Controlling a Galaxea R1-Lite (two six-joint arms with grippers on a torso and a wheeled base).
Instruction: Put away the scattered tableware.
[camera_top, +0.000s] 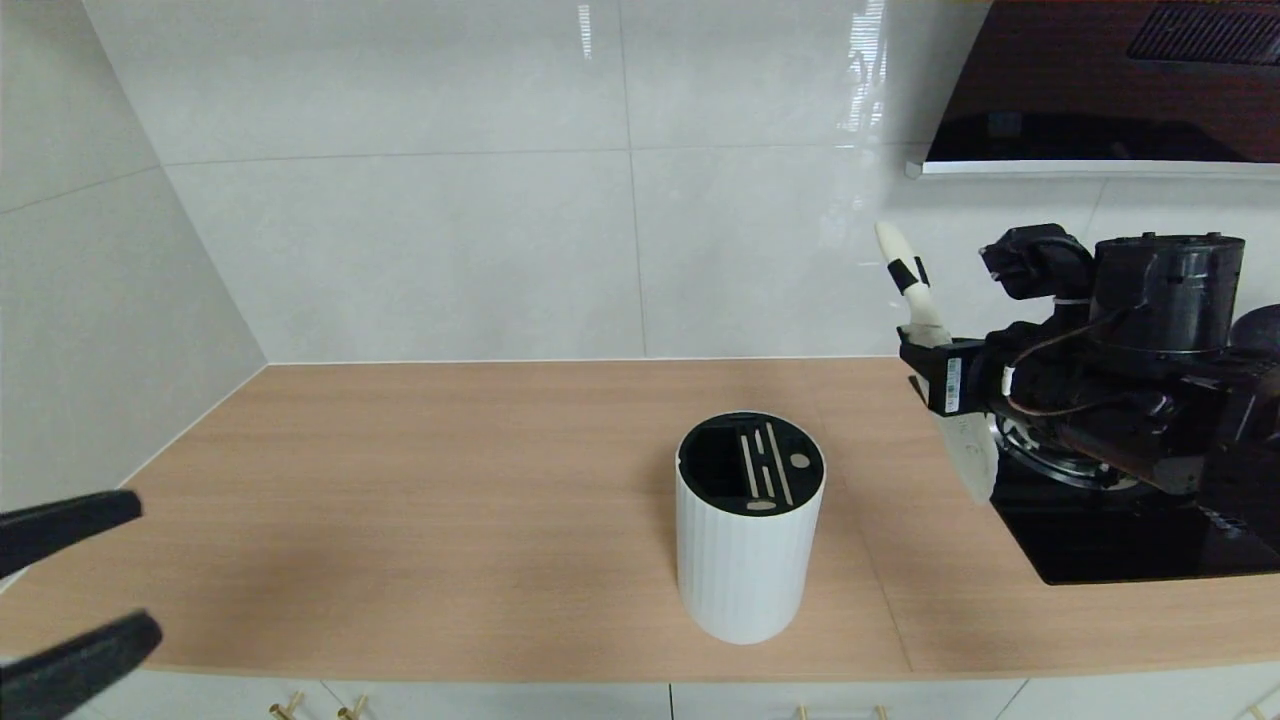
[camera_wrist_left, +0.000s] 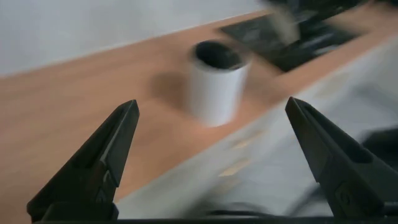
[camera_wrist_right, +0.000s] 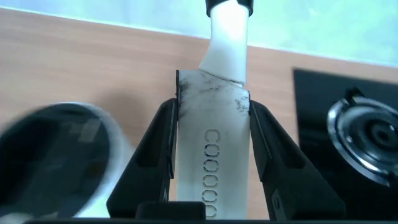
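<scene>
A white ribbed utensil holder (camera_top: 748, 540) with a black slotted top stands upright in the middle of the wooden counter (camera_top: 450, 480). My right gripper (camera_top: 945, 380) is shut on a white knife (camera_top: 925, 320), held in the air to the right of the holder by the stove's left edge. Its cream handle with a black band points up and its blade points down. In the right wrist view the knife (camera_wrist_right: 214, 155) sits clamped between the fingers of the right gripper (camera_wrist_right: 212, 104), with the holder (camera_wrist_right: 56, 155) off to one side. My left gripper (camera_top: 140, 570) hangs open near the counter's front left edge, nothing in it; its wrist view looks past the left gripper (camera_wrist_left: 212, 104) to the holder (camera_wrist_left: 214, 84).
A black stove (camera_top: 1100, 520) with a burner (camera_wrist_right: 367, 130) is set into the counter at the right. A dark range hood (camera_top: 1100, 80) hangs above it. White tiled walls close the back and left. Bare counter lies left of the holder.
</scene>
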